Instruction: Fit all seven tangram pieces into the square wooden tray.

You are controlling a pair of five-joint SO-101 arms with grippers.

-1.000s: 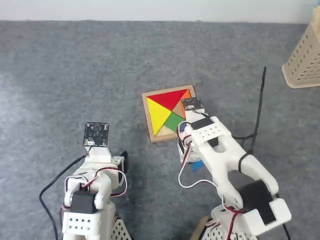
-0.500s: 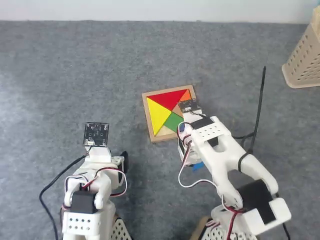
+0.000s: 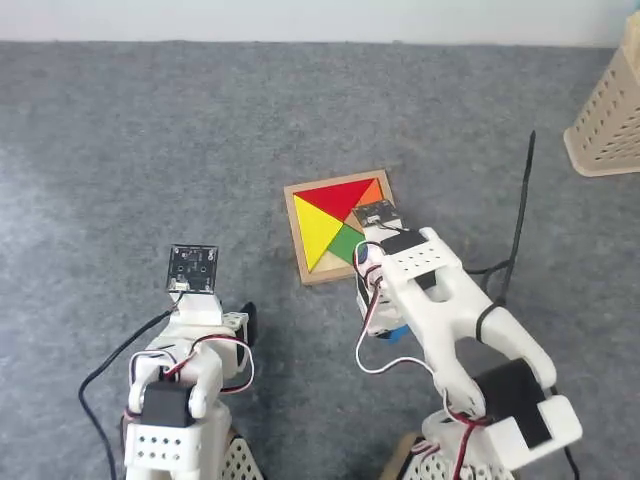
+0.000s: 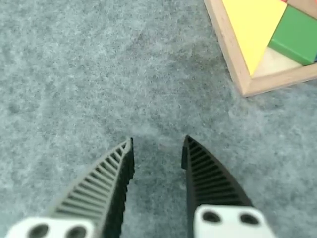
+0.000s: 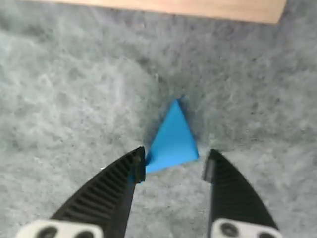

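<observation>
My right jaws are spread wide over the blue triangle (image 5: 172, 139), one finger on each side of it. One fingertip (image 5: 140, 157) sits right by a corner of the piece and the other stands a little off it. The triangle lies flat on the grey surface (image 3: 150, 130), outside the wooden tray (image 3: 291, 232) and near its lower edge. In the high view a sliver of blue (image 3: 393, 331) peeks out under my right arm (image 3: 440, 300), lower right of centre.

The tray lies near the middle of the frame, turned slightly. It holds a red triangle (image 3: 340, 195), a yellow triangle (image 3: 315, 230), a green piece (image 3: 345, 243) and an orange piece (image 3: 373, 188). A patch of bare wood (image 4: 275, 62) shows beside the green piece at the tray's lower corner.

My left jaws are spread too, gripping nothing, over bare surface in the lower left, well apart from the tray. A pale slotted basket (image 3: 610, 110) stands at the upper right edge.
</observation>
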